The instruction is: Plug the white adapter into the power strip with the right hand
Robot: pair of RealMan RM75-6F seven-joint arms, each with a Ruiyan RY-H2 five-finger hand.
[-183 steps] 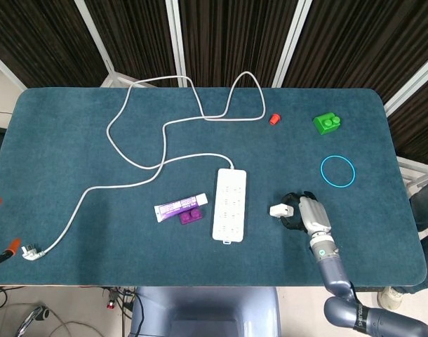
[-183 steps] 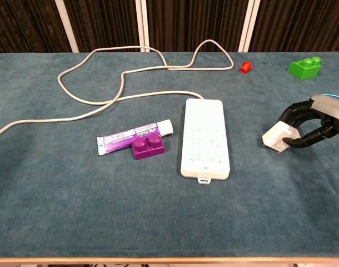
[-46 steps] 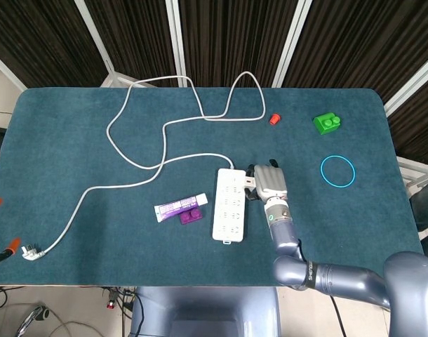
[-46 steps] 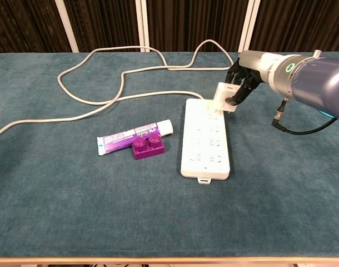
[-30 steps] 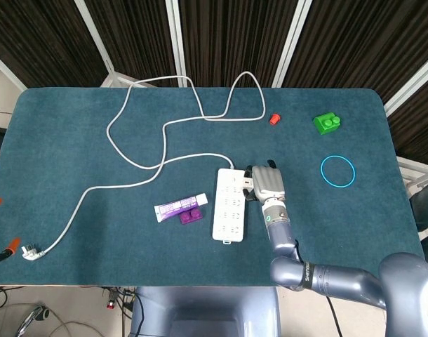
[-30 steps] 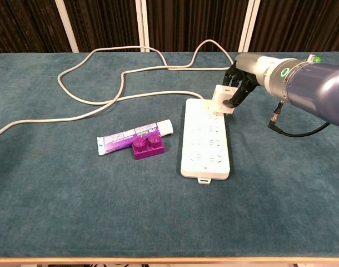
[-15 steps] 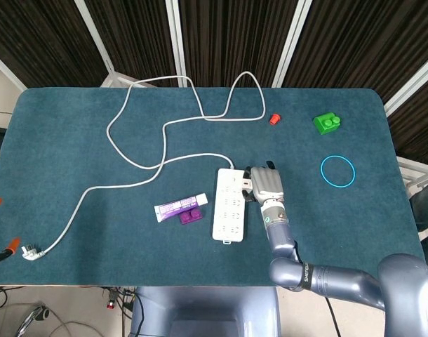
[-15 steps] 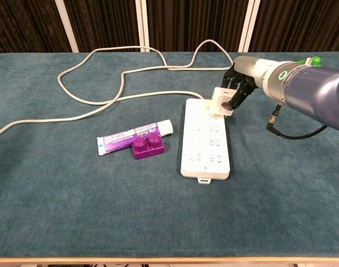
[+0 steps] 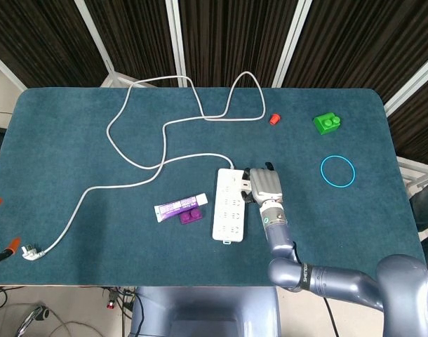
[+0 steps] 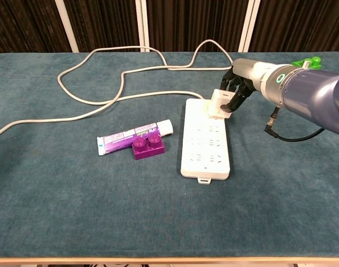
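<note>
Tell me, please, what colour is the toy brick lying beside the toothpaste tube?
The brick is purple, clearest in the chest view.

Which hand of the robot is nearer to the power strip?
The right hand: it holds the white adapter at the far end of the power strip. The left hand is not in view.

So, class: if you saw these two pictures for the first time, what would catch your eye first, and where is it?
The right hand holding the white adapter at the far end of the white power strip, mid-table. Next, the long white cable looping across the far half of the blue table.
</note>
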